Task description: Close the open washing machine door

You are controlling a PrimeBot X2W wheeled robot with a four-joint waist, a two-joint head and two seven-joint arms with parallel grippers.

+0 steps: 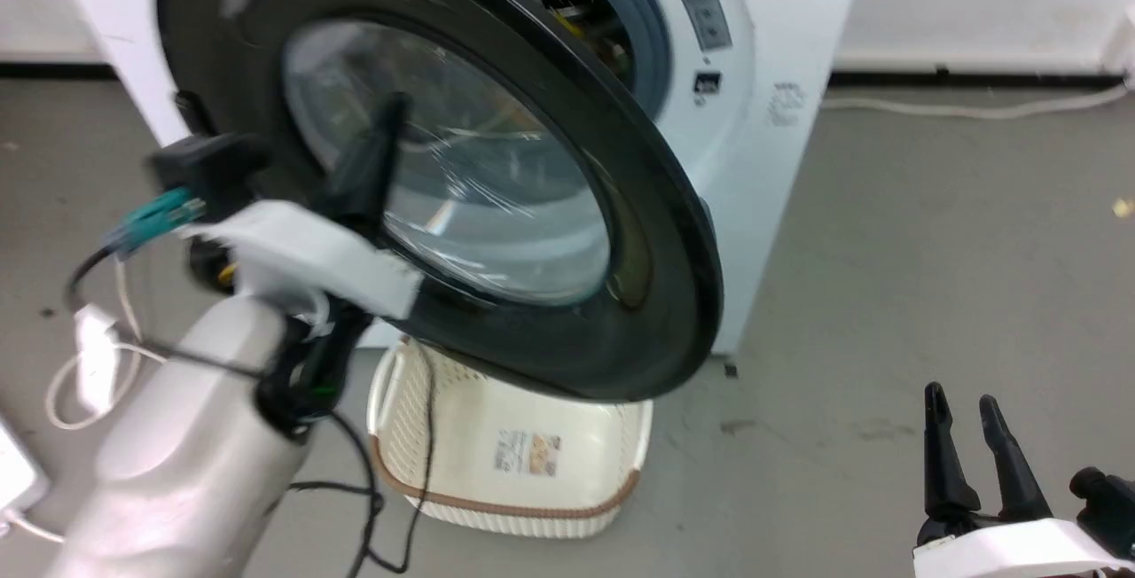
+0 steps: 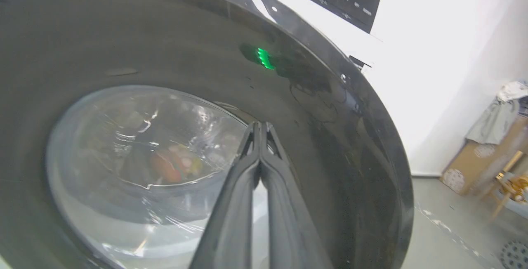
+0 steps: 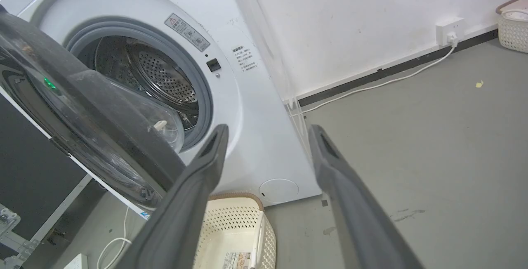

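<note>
Now, washing machine door [image 1: 661, 232]: partly open.
Left gripper [image 2: 260, 126]: fingers together, empty, tips at its glass.
Right gripper [image 1: 960, 396]: spread, empty.

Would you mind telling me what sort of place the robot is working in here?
Probably a laundry corner in a lab or workshop rather than a home: a front-loading washing machine stands on a bare grey floor, with a cream laundry basket in front of it.
</note>
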